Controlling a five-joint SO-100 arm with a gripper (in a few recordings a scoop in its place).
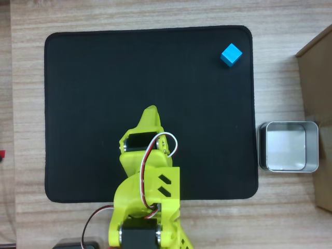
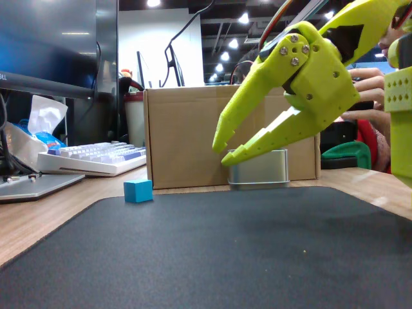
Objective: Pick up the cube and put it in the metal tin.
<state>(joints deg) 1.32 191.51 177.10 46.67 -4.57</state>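
Near edge of the mat (image 1: 78, 104), the gripper (image 2: 226, 149) hangs with jaws shut, empty. Metal tin (image 1: 288, 147) sits right, off the mat. Far right corner: the cube (image 1: 231, 54); best swing across, square the fingers, then descend.

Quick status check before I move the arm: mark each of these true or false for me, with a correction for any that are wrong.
1. The cube sits on the black mat. True.
2. The gripper is shut on the cube. False: it is shut but holds nothing, and hangs above the mat away from the cube.
3. The metal tin stands off the mat, on the wooden table. True.
4. The cube is already in the tin. False: the tin is empty.
5. A cardboard box stands behind the tin in the fixed view. True.
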